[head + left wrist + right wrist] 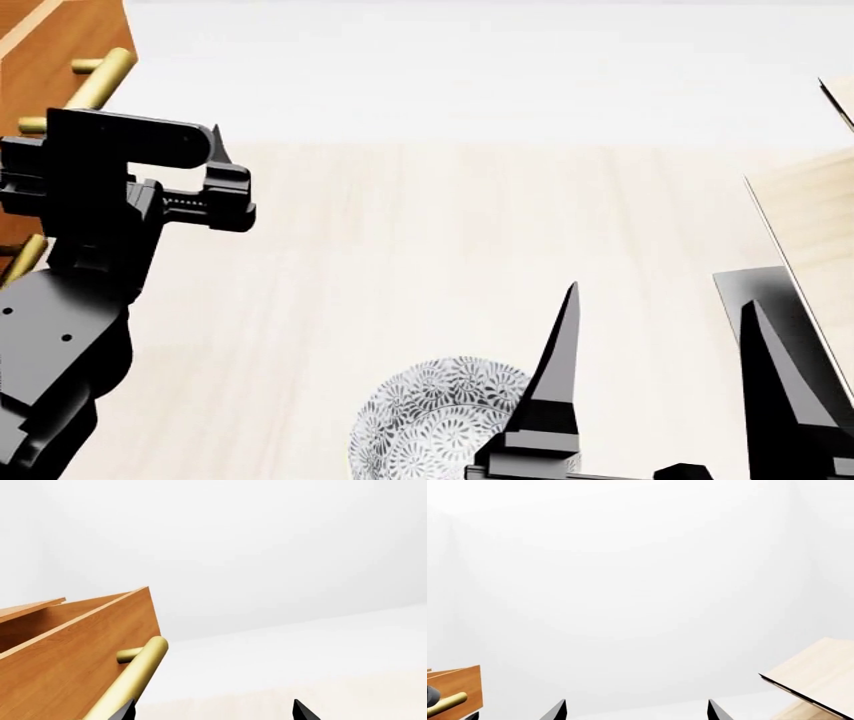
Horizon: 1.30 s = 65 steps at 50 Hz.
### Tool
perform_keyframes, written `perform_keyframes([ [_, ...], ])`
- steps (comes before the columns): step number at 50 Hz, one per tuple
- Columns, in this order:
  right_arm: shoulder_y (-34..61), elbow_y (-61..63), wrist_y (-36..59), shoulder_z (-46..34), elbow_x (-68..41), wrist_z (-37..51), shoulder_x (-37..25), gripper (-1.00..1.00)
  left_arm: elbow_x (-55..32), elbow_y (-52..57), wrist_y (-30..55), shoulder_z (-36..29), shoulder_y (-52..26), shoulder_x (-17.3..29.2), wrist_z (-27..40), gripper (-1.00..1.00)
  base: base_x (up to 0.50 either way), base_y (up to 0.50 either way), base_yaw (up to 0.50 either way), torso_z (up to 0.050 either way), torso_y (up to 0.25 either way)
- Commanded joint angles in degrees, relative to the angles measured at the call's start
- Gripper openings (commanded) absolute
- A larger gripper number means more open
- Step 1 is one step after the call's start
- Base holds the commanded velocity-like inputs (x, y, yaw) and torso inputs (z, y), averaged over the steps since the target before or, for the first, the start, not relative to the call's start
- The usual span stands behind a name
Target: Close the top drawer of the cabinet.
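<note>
The top drawer (67,665) stands pulled out of the orange-brown cabinet (40,40). Its front panel and brass bar handle (137,675) fill one corner of the left wrist view. My left gripper (215,712) is open and empty. One of its black fingertips (127,711) sits right beside the end of the handle bar, and the other is well clear of it. In the head view the handle (94,85) shows just beyond my left arm (120,190). My right gripper (661,370) is open and empty, raised above the floor and far from the drawer (454,685).
A patterned grey-white bowl (427,425) lies on the pale floor below my right gripper. Pale light-wood slanted shelf panels (814,210) stand at the right; they also show in the right wrist view (817,672). A second brass handle end (16,265) shows behind my left arm.
</note>
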<state>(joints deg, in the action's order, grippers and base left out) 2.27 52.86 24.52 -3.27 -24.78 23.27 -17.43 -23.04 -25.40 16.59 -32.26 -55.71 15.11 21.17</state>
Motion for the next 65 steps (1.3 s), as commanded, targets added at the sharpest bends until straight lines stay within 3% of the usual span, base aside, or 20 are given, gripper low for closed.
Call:
perform_keyframes([
  [1,0.2,-0.4,-0.4,-0.9,-0.2,0.6,-0.7,1.0,-0.6,2.3,1.5,2.1,1.7,4.0,1.7,1.0,0.0,0.0,0.0,0.0,0.0],
  [65,1.0,0.0,-1.3,-4.7,-0.9,3.9,-3.4,1.0,-7.4,22.6,13.2,14.1,11.9,26.2,10.0,1.0,0.0,0.0,0.0,0.0,0.0],
])
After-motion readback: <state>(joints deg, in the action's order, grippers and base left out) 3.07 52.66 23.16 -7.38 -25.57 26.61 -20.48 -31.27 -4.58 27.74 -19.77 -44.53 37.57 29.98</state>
